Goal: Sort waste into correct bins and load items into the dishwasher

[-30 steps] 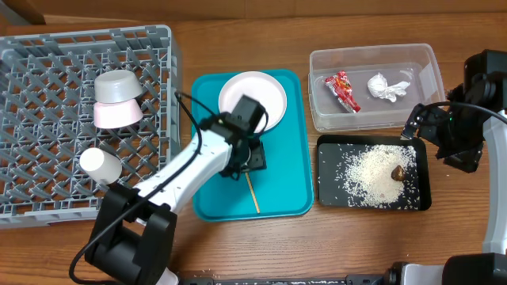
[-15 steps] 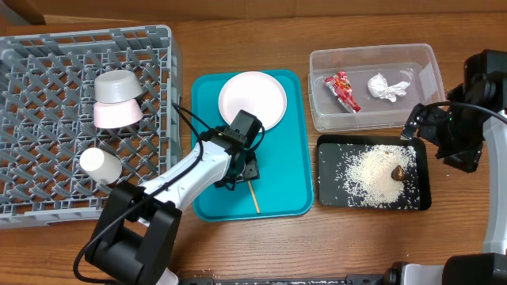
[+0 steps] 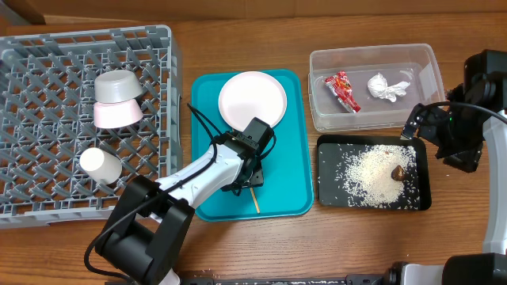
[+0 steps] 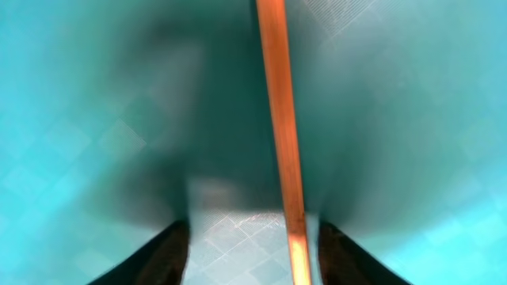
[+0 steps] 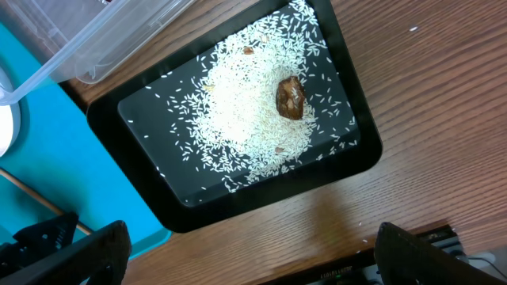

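Arm (image 3: 198, 168) bends low over the teal tray (image 3: 289, 178), left gripper (image 3: 247, 179) parted around a chopstick (image 4: 279, 119), not pinching it; only its wrist view shows that gap. The right gripper (image 5: 252, 237) hangs open by the black tray (image 3: 326, 186) of rice (image 3: 368, 170)

Left gripper (image 3: 248, 174) has moved toward the near edge of the table.
It has left the rim of the plate (image 3: 252, 100), which now shows whole, and has gone along the tray (image 3: 289, 174), a little toward the near edge. It now stands over the chopstick (image 3: 254, 199), covering more of the stick than before.
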### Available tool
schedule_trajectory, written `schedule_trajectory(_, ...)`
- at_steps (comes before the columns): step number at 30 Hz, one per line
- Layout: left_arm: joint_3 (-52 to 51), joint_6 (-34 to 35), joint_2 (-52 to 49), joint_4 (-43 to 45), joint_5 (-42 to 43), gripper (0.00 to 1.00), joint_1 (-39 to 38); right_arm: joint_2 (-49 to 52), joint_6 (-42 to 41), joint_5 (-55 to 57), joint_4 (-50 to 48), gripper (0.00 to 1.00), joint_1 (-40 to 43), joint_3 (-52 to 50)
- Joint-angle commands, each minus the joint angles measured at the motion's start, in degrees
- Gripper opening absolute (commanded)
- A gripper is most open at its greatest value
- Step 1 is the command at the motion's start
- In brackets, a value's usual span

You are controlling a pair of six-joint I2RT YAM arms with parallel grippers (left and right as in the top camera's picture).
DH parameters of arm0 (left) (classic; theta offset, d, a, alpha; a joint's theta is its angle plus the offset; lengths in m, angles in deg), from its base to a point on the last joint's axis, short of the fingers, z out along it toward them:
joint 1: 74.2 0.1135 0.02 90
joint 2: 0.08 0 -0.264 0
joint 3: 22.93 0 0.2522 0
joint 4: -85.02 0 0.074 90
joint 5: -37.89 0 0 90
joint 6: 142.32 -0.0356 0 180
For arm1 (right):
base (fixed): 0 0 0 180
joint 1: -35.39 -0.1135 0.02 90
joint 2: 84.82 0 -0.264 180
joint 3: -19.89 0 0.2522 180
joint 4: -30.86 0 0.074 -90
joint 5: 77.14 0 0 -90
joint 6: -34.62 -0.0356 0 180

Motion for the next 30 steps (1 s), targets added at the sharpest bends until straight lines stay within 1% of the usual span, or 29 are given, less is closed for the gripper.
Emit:
schedule_trajectory(1,-0.61,0.83,-2.99,-1.66,-2.43,0.42,-0.09,-0.92,-0.07,-0.52,-0.13,1.00,0.17,1.42)
schedule_trajectory(3,-0.61,0.83,-2.99,-2.62,-2.91,0.29,0.33,-0.92,-0.07,-0.52,-0.11,1.00,0.17,1.42)
schedule_trajectory(4,-0.61,0.83,-2.99,-3.21,-3.34,0.20,0.79,-0.92,-0.07,-0.52,-0.11,1.00,0.17,1.42)
schedule_trajectory(7,-0.61,0.83,-2.99,-3.58,-3.30,0.10,2.16,-0.92,-0.07,-0.52,-0.09,1.00,0.17,1.42)
schedule_trajectory(8,-0.61,0.83,-2.99,-3.63,-3.26,0.04,2.97,-0.92,-0.07,-0.52,-0.09,1.00,0.17,1.42)
schedule_trajectory(13,0.22,0.79,-1.66,-6.01,-2.60,0.04,8.39,-0.92,-0.07,-0.52,-0.09,1.00,0.17,1.42)
schedule_trajectory(15,1.57,-0.35,-0.33,-7.76,-2.64,0.04,10.78,-0.92,-0.07,-0.52,-0.11,1.00,0.17,1.42)
schedule_trajectory(18,4.98,-5.31,3.48,-10.01,-2.91,0.04,13.38,-0.92,-0.07,-0.52,-0.11,1.00,0.17,1.42)
schedule_trajectory(21,8.98,-9.46,8.15,-12.44,-4.83,0.04,14.38,-0.92,-0.04,-0.52,-0.11,1.00,0.17,1.42)
schedule_trajectory(23,12.87,-15.80,12.72,-14.32,-5.44,0.04,15.02,-0.92,-0.04,-0.52,-0.11,1.00,0.17,1.42)
schedule_trajectory(26,16.17,-23.26,16.17,-16.50,-5.55,0.04,15.96,-0.92,-0.07,-0.52,-0.13,1.00,0.17,1.42)
schedule_trajectory(30,18.10,-27.45,18.75,-18.38,-5.92,0.04,19.26,-0.92,-0.07,-0.52,-0.11,1.00,0.17,1.42)
